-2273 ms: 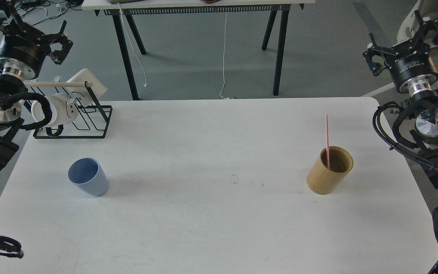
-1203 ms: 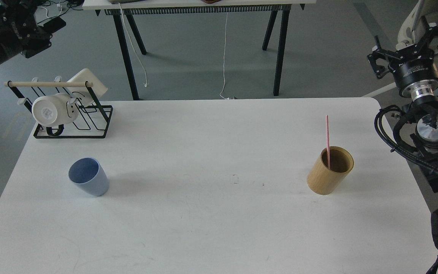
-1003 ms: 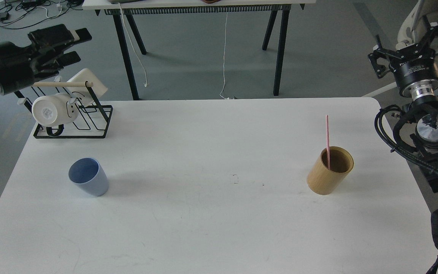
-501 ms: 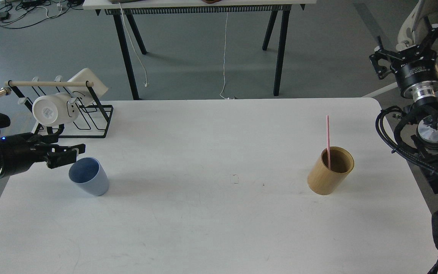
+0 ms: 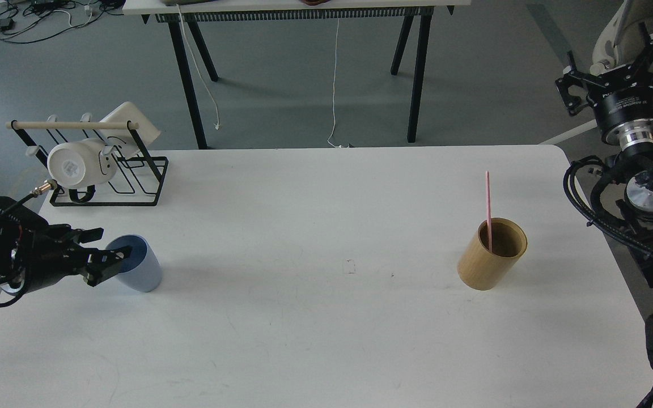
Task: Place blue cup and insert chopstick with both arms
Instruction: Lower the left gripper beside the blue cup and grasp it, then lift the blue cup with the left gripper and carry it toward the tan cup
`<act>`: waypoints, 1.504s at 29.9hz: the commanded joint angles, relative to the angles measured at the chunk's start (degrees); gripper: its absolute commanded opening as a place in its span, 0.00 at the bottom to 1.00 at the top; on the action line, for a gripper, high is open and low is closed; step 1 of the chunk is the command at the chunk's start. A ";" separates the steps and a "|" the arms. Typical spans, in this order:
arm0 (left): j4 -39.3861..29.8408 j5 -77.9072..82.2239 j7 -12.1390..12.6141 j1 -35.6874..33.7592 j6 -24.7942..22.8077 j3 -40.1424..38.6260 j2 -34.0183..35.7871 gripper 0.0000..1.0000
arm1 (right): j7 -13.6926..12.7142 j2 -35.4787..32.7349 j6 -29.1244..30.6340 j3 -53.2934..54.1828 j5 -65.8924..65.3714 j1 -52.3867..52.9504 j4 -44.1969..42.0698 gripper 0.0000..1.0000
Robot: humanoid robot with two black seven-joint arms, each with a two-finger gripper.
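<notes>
The pale blue cup [image 5: 144, 268] stands upright on the white table [image 5: 315, 317] at the left. My left gripper [image 5: 112, 243] reaches in low from the left edge, open, right at the cup's left side. Its nearer finger overlaps the cup's rim; whether it touches the cup I cannot tell. The pink chopstick [image 5: 488, 201] stands upright in the tan wooden holder [image 5: 491, 258] at the right. My right gripper [image 5: 615, 63] is held high off the table's right edge, open and empty, pointing up and away.
A black wire rack [image 5: 134, 170] with a pale wooden rod and a white mug [image 5: 74, 164] stands at the table's back left corner. A black-legged table [image 5: 304, 7] stands on the floor behind. Cabling of my right arm [image 5: 610, 221] hangs by the right edge.
</notes>
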 commanded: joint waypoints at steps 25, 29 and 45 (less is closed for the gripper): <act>-0.02 -0.17 -3.95 -10.00 -9.39 0.05 -2.07 0.01 | 0.08 -0.35 0.00 3.12 0.00 -1.93 -0.26 0.99; -4.51 -0.17 -3.60 -16.33 -16.24 -0.03 -3.47 0.00 | 0.17 -1.50 0.00 3.21 0.00 -2.02 -0.26 0.99; -4.87 6.00 2.73 -26.80 -20.79 5.48 -40.64 0.01 | -0.09 -1.76 0.00 1.81 -0.09 4.74 0.00 0.99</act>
